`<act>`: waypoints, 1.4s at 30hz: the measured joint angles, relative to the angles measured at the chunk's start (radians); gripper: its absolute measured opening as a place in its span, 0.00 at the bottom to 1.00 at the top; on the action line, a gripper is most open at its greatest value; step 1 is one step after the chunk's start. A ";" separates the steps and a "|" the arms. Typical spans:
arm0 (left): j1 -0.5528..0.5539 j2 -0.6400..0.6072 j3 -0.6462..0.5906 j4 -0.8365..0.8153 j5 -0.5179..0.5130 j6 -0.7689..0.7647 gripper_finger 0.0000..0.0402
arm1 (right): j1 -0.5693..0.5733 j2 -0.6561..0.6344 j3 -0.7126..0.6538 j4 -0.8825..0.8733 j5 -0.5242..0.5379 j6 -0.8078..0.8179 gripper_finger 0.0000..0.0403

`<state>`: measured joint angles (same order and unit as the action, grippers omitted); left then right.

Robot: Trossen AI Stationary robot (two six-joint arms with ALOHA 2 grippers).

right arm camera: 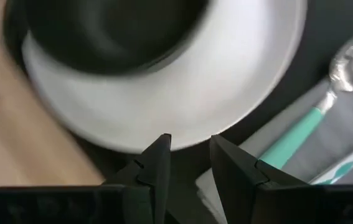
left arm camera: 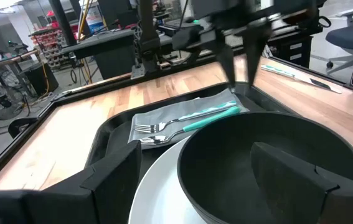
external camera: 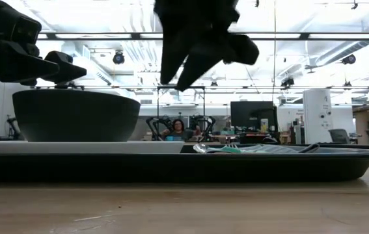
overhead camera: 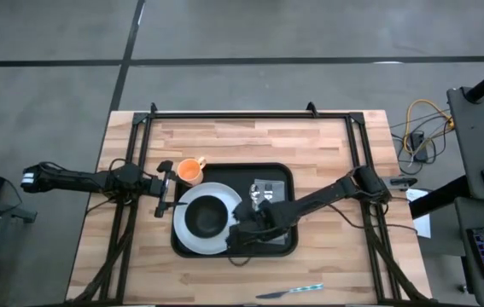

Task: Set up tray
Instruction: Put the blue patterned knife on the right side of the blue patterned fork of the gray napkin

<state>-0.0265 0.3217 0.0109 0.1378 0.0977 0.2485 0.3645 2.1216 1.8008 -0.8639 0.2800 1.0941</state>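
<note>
The black tray (overhead camera: 233,175) lies in the middle of the table. On its left half a white plate (overhead camera: 224,194) carries a black bowl (overhead camera: 206,217). On its right half a grey napkin (overhead camera: 271,186) holds a fork and a spoon (left arm camera: 188,118) with teal handles. My right gripper (overhead camera: 240,228) hangs over the tray beside the plate's right edge, its fingers (right arm camera: 157,155) a narrow gap apart with nothing between them. My left gripper (overhead camera: 166,194) hovers at the tray's left rim, open wide and facing the bowl (left arm camera: 269,155).
An orange cup (overhead camera: 190,170) stands in the tray's far left corner. A teal-handled knife (overhead camera: 293,292) lies near the table's near edge. A black frame runs along the table's far and side edges. People sit in the room behind.
</note>
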 joint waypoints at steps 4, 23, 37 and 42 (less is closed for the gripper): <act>-0.001 0.000 0.000 0.000 0.000 0.000 0.70 | 0.037 0.000 0.011 0.003 -0.066 -0.096 0.26; 0.000 0.000 0.000 0.000 0.000 0.000 0.70 | 0.253 0.000 0.005 -0.183 -0.184 -0.193 0.26; 0.000 0.000 0.000 0.000 0.000 0.000 0.70 | 0.393 0.001 -0.023 -0.210 -0.232 -0.267 0.26; 0.000 0.000 0.000 0.000 0.000 0.000 0.70 | 0.440 0.001 -0.059 -0.206 -0.243 -0.260 0.26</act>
<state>-0.0265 0.3214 0.0109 0.1379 0.0975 0.2485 0.8041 2.1227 1.7419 -1.0700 0.0374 0.8341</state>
